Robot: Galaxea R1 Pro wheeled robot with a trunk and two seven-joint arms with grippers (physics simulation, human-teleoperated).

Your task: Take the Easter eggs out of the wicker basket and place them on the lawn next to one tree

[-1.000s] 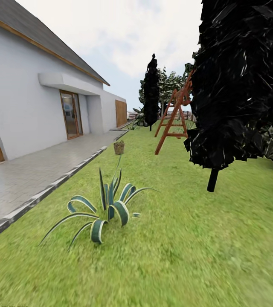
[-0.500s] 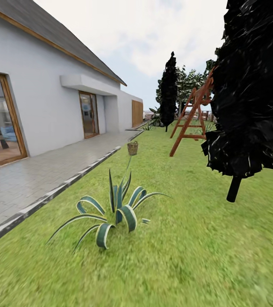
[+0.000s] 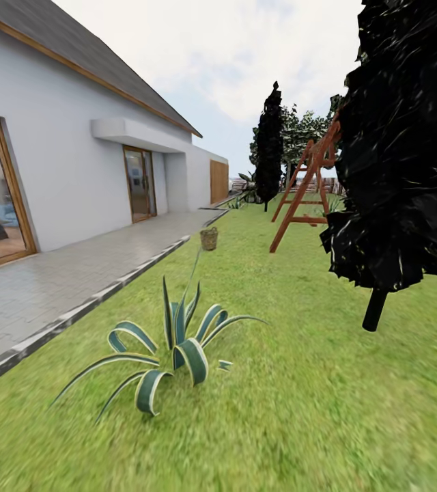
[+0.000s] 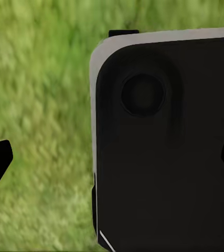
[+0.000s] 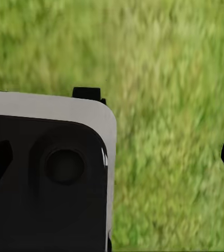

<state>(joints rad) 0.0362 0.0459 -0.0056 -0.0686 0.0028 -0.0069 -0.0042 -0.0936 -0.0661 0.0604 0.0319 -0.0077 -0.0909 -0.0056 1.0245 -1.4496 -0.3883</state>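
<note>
The wicker basket (image 3: 209, 238) stands far ahead on the lawn (image 3: 293, 383), close to the kerb of the paved path; it looks small and brown from here. The Easter eggs are hidden at this distance. Rounded dark green tree crowns (image 3: 302, 134) rise at the far end of the garden, their trunks hidden behind the swing frame. In the left wrist view my left gripper (image 4: 112, 160) hangs open over grass beside my dark base. In the right wrist view my right gripper (image 5: 112, 157) is open too, with nothing between its fingers.
A striped agave plant (image 3: 177, 342) grows on the grass just ahead. A black cone-shaped conifer (image 3: 403, 150) stands close on the right, and a second one (image 3: 270, 147) far back. The wooden swing frame (image 3: 300, 191) stands mid-right. The white house (image 3: 68, 164) and grey paved path (image 3: 61, 280) run along the left.
The whole picture has shifted, so the camera has turned towards the house and moved on a little. The agave now sits lower in the view. Nothing on the lawn has moved.
</note>
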